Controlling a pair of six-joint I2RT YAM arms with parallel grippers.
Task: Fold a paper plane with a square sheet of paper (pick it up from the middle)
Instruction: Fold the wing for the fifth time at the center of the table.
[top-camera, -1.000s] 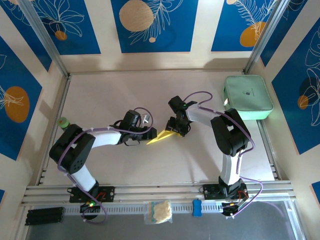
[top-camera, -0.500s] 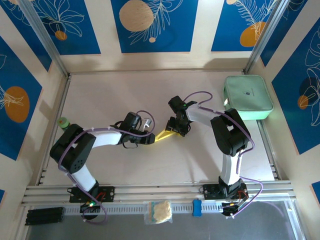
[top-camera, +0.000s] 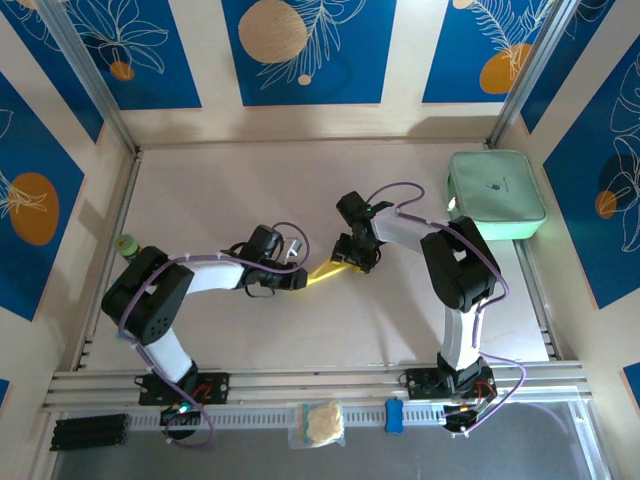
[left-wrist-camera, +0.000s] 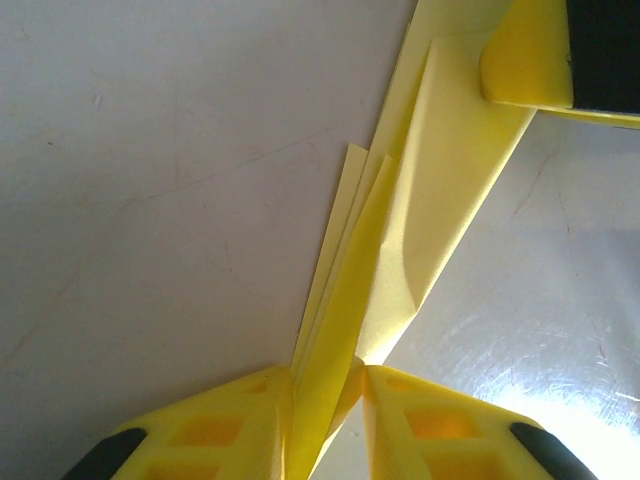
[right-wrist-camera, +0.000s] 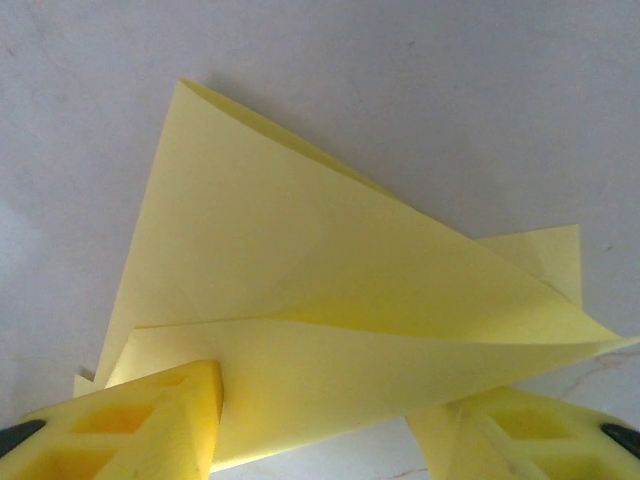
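At the far left a small green object (top-camera: 125, 243) stands against the table's (top-camera: 220, 190) left rail, just beside the left arm's shoulder. Between that rail and the middle, the far half of the table lies bare up to the back wall, and the near strip between the two bases is bare as well.

The left gripper (top-camera: 303, 281) lies low near the middle of the table. In its wrist view, its jaws (left-wrist-camera: 328, 400) have almost met, and both pads touch the stacked, folded layers of the paper plane (left-wrist-camera: 400, 250) pinched between them.

The paper plane (top-camera: 322, 273) is a narrow yellow strip stretching between the two grippers at the table's centre.

The right gripper (top-camera: 352, 262) sits on its other end. Its jaws (right-wrist-camera: 318, 400) stand roughly half apart, astride the wide flap (right-wrist-camera: 330, 300). Whether they clamp it cannot be told.

Well to the right, a mint-green case (top-camera: 497, 193) rests in the far right corner, close to the side rail.
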